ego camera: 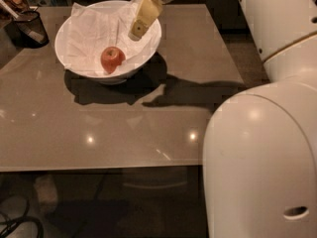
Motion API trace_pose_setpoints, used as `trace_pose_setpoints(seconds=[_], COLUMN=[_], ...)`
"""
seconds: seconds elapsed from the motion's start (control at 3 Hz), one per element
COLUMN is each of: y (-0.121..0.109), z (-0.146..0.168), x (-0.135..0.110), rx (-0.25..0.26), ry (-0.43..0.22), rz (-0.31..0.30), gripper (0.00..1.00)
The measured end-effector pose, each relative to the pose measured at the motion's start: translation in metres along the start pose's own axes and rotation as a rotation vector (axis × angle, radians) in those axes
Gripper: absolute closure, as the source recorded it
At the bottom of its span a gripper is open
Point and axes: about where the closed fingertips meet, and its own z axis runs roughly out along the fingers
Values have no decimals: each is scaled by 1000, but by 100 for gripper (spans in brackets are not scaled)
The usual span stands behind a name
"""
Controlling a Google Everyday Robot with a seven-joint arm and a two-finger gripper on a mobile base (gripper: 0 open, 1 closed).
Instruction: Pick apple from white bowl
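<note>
step: approach | gripper (136, 32) at: above rim of white bowl (106, 77), far-left corner of table (99, 128) | tilt: inward, clearing rim toward apple (112, 59) | closure: part open

Glossy grey-brown rectangular tabletop (99, 133), viewed from its near edge. Two items stand directly on it: a large, wide white bowl (124, 74) in the far left quarter, and a small black mesh cup (30, 31) at the far left edge, near the bowl's left side. The bowl's dark shadow falls on the surface toward the near right. The pale yellow claw (135, 33) hangs over the bowl's far right rim, clear of the tabletop.
</note>
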Motion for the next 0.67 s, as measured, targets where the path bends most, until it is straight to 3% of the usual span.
trace_pose_setpoints(seconds=[0.33,0.67], y=[-6,-12], z=[8,21], x=[-9,-26], rx=[-10,-17], ry=[-3,-4], rz=[-16,-54], gripper=[25,32])
